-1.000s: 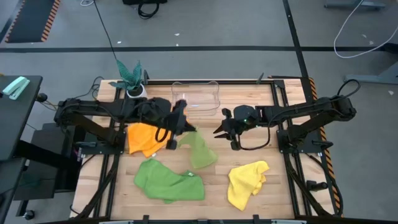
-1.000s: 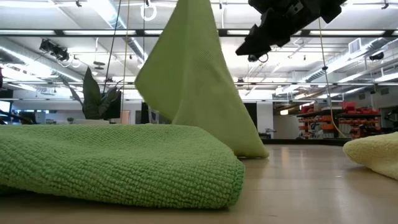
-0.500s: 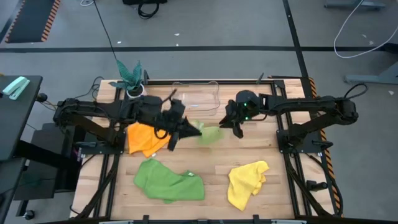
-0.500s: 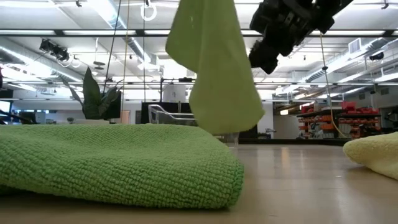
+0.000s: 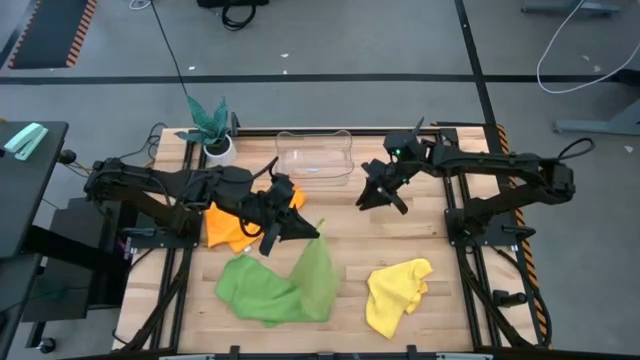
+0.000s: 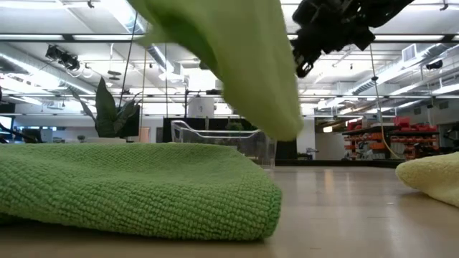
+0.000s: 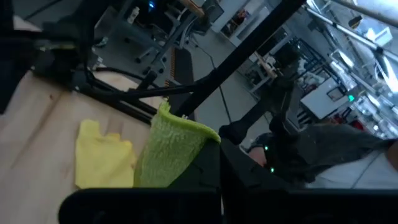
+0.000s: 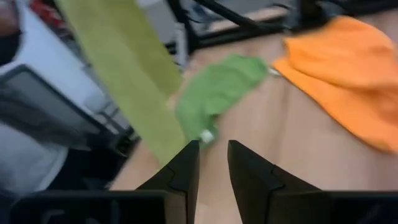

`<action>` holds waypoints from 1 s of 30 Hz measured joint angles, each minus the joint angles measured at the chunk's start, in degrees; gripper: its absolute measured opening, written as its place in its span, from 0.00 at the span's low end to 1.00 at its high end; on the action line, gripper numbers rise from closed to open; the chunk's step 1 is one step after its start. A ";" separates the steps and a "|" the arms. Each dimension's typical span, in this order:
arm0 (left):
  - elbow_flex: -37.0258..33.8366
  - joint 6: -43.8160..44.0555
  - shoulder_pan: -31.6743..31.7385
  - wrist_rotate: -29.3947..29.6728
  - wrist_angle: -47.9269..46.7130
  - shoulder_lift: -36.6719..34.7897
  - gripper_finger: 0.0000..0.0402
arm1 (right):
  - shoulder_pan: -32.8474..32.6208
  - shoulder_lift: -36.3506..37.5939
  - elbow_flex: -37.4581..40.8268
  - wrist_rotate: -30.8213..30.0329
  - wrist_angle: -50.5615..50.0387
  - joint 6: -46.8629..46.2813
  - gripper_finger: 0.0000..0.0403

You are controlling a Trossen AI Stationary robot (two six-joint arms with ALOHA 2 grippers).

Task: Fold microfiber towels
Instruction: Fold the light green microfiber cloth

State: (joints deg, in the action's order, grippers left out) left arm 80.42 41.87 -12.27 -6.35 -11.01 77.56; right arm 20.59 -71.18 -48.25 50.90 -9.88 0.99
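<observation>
Tabletop — lime towel (image 5: 316, 275) in left jaws

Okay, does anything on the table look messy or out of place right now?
Yes. The yellow towel and orange towel lie crumpled, not folded. The light green towel dangles from the shut left claw, hanging above the darker green towel. The right claw hangs empty above the table.

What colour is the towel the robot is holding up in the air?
Light lime green. The held towel shows best in the high view, hanging from the left gripper.
</observation>
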 joint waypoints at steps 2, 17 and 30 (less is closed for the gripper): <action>0.00 1.25 0.00 0.07 -0.08 0.00 0.00 | -1.52 0.00 0.00 0.86 3.98 -1.64 0.23; -0.02 -4.34 8.36 3.85 0.32 3.76 0.00 | -7.96 0.03 -0.02 -19.14 11.18 -21.33 0.21; -0.01 -11.87 19.03 5.97 3.43 7.12 0.00 | -20.43 1.57 -17.56 -65.96 -16.89 -18.70 0.07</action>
State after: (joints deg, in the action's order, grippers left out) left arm 80.41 29.99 6.76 -0.37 -7.58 84.68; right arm 0.16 -69.61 -65.81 -15.06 -26.76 -17.71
